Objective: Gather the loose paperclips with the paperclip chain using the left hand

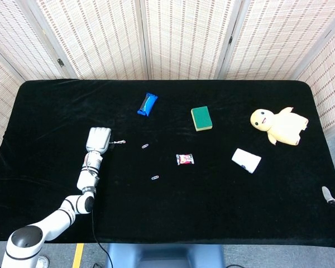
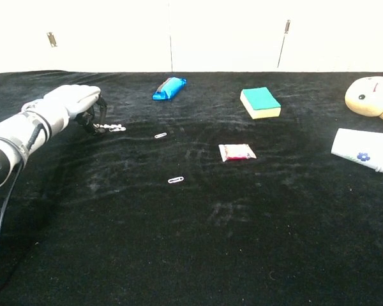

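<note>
Only the chest view shows the left robot hand (image 2: 73, 102) curled, pinching the paperclip chain (image 2: 110, 127) from beneath.

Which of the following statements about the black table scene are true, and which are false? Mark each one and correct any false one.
1. The robot's left hand holds the silver paperclip chain in its fingers. True.
2. The blue snack wrapper lies to the right of the green sponge. False: it lies to the sponge's left.
3. Two loose paperclips, one nearer the chain and one further off, lie apart from the hand. True.
4. The yellow plush toy sits beside the left hand. False: it is near the table's right edge.
5. The small red and white packet rests on top of the sponge. False: it lies on the black cloth, apart from it.
</note>
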### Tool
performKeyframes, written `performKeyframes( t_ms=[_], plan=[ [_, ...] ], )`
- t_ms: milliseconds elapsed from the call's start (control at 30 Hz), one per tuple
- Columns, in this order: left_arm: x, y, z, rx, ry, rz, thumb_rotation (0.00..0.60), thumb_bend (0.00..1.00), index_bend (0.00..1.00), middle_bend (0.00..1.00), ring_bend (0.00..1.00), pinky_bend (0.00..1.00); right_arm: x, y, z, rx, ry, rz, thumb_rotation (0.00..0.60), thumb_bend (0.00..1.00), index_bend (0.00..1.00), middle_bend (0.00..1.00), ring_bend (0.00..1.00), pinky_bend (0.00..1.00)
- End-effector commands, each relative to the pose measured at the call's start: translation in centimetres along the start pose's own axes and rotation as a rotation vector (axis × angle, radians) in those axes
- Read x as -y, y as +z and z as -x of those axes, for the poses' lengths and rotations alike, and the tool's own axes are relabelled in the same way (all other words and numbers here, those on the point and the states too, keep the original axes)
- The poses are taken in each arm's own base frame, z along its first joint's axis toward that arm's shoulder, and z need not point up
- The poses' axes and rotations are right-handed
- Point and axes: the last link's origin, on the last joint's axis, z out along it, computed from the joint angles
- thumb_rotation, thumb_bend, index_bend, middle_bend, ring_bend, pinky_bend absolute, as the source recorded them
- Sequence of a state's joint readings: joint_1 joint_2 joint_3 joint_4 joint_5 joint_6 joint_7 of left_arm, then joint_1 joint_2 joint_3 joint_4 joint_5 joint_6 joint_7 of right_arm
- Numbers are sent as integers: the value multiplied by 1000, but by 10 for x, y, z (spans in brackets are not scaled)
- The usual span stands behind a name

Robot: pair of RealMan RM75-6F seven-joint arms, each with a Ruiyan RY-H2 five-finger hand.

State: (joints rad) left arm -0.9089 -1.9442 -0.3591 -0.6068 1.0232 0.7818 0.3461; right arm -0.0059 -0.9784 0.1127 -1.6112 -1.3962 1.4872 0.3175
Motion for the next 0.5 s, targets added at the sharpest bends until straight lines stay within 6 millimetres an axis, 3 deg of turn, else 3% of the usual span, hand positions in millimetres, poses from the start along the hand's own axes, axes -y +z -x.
performKeyframes(
  t_ms=[33, 500],
  plan=[
    [-1, 1, -2, -9, 31, -2, 600, 396, 743, 1000, 1000, 1000, 0, 0, 0, -1, 0, 0, 600, 357, 0, 36, 12, 0],
    [3, -3, -7, -34, 76, -12, 600, 395, 743, 1000, 1000, 1000, 1, 0, 1, 3, -1, -4, 600, 357, 0, 36, 12, 0]
  ],
)
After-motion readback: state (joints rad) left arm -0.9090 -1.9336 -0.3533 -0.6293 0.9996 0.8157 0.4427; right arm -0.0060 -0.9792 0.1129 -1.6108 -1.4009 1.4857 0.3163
